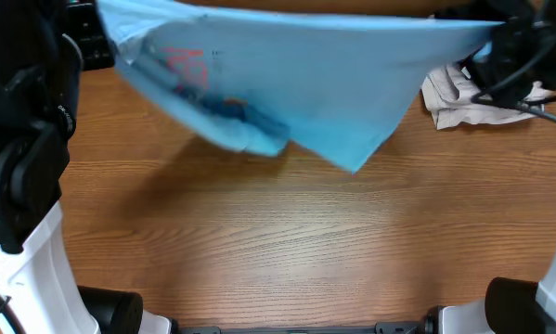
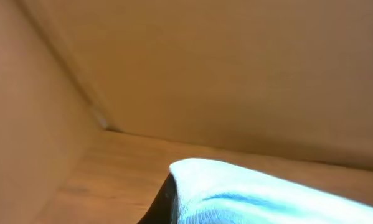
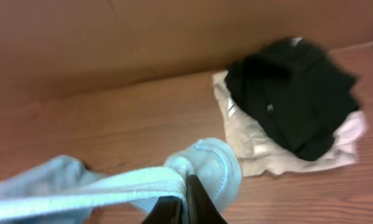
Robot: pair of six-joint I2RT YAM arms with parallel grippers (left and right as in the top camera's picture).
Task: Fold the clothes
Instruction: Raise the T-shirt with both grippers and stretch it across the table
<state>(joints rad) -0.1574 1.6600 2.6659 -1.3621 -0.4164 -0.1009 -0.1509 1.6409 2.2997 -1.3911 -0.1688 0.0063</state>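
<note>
A: Where's the t-shirt [image 1: 296,65]?

B: Off the table [image 1: 278,241], in the air. It is spread wide across the far side in the overhead view, with its top edge pulled nearly straight between the two arms. The lower edge sags to a point near the middle, and the table below shows bare wood. Some red-pink lettering [image 1: 185,67] is blurred on the left part.

A: Right gripper [image 3: 181,208]?

B: Its fingers are pinched close together with almost no gap. A bunched band of blue cloth runs out to the left from right at the tips, and a rounded fold sits just above them. It has hold of the shirt's right end.

A: Left gripper [image 2: 164,205]?

B: This one is harder to read. Only a dark sliver of one finger shows at the bottom of the left wrist view, and pale blue cloth lies against it and trails off to the right. The gap itself is covered. The shirt's left corner hangs from that end and the edge is taut, so I log it as closed on the cloth.

A: Anything else?

B: A beige garment [image 1: 463,97] lies crumpled on the table at far right, just beside the right arm and below the raised shirt edge. The right wrist view shows a black garment [image 3: 292,93] lying on top of it. Both sit apart from the blue cloth.
</note>
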